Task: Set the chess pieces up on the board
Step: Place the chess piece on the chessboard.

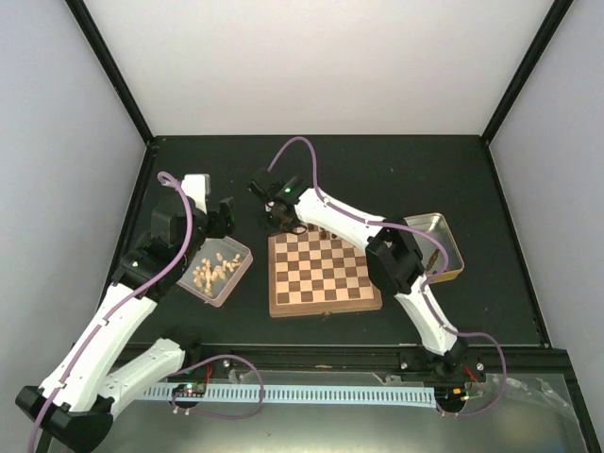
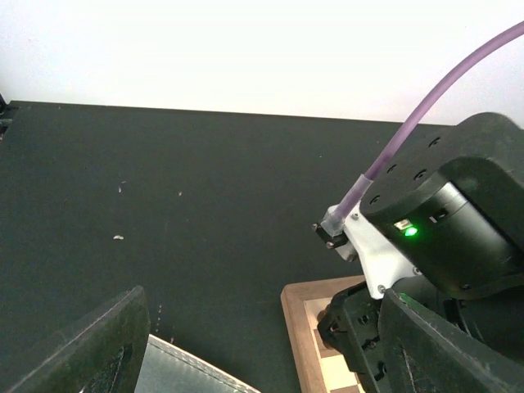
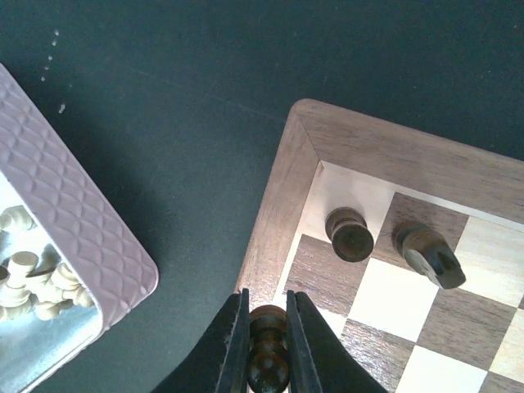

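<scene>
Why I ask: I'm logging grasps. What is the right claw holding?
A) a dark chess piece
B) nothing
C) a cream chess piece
A: the right wrist view shows the right claw shut on a dark chess piece at the edge of the board.

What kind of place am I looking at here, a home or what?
Probably a robotics lab test cell: white panels box in a black table, the left arm and right arm are bolted at its near edge, and the right gripper holds a dark chess piece at the board's edge.
</scene>
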Available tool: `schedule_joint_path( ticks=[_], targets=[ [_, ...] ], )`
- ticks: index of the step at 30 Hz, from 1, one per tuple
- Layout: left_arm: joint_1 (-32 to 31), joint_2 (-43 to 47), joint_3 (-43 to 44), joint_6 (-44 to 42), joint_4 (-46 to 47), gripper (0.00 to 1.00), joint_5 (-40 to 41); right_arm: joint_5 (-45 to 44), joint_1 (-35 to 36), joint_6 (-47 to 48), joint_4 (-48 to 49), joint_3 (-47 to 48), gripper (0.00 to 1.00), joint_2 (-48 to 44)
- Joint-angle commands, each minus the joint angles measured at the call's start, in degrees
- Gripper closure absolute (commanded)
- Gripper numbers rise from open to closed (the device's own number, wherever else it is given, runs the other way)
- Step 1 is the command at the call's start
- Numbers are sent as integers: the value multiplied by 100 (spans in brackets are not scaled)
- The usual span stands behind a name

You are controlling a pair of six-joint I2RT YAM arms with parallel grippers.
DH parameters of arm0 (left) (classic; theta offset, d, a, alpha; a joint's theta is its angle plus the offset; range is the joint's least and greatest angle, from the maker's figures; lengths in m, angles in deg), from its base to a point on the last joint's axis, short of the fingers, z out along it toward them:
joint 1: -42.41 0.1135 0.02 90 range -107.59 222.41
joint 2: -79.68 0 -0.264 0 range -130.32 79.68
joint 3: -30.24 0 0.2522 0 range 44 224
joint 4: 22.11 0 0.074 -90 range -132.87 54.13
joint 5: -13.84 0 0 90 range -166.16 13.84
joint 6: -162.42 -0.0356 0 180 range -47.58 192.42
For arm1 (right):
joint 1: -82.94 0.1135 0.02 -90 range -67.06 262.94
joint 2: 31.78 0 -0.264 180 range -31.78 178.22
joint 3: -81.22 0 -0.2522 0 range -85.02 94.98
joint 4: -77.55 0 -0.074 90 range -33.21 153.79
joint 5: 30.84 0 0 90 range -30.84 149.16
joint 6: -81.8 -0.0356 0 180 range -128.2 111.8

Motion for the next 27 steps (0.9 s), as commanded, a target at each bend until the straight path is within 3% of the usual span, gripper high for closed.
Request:
schedule_joint_path(
  ticks=[1,6,17,27],
  targets=[
    [54,96,-3,48,-47,22,49,-190,51,-126,-284,187,86,161],
    [72,194,-73,88,-25,22,25,-84,50,-408,189,-54,86,105],
    [247,521,-146,157,112,21,-188,-806,118,-781,268,-395,86,-135],
    [256,617,-177,168,127,21,-251,-829,155,-716,416,-736,86,-194]
  ],
)
